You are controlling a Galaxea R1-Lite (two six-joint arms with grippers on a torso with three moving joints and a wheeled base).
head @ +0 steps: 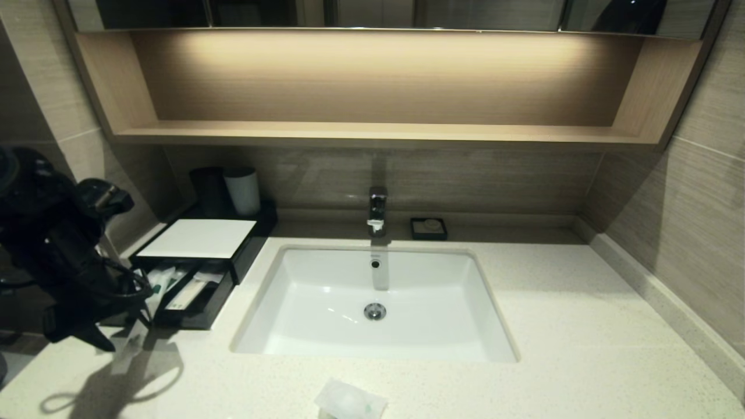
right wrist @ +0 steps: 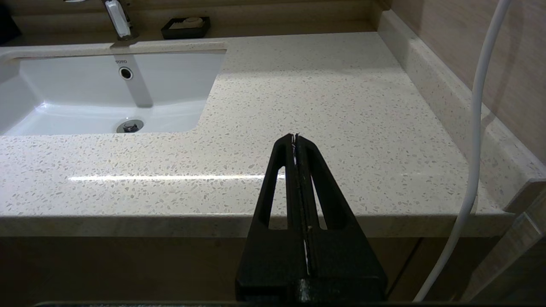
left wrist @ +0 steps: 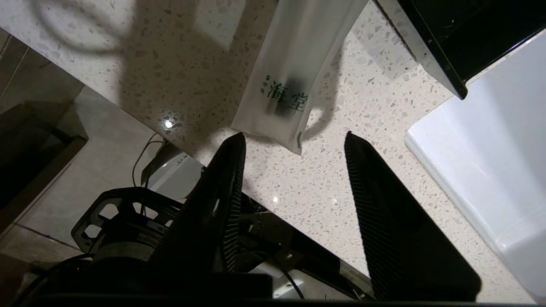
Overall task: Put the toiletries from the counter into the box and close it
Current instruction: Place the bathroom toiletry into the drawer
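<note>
Task partly complete. The box [head: 198, 238] stands left of the basin [head: 372, 302] with its drawer [head: 192, 302] pulled out; at least two sachets [head: 174, 285] already lie inside. One printed sachet [left wrist: 294, 72] remains on the bench [head: 582, 326] just in front of the drawer, and the left gripper [left wrist: 294, 138] hovers over it, jaws wide apart and empty. A crinkly packet [head: 349, 400] lies in front of the basin. Drawer not yet closed. The right gripper [right wrist: 295, 137], jaws pressed together on nothing, idles right of the basin.

Left tool [left wrist: 294, 140] hangs low with fingers spread (nothing between them, seemingly); right tool [right wrist: 295, 138] parked, fingers pressed together.
</note>
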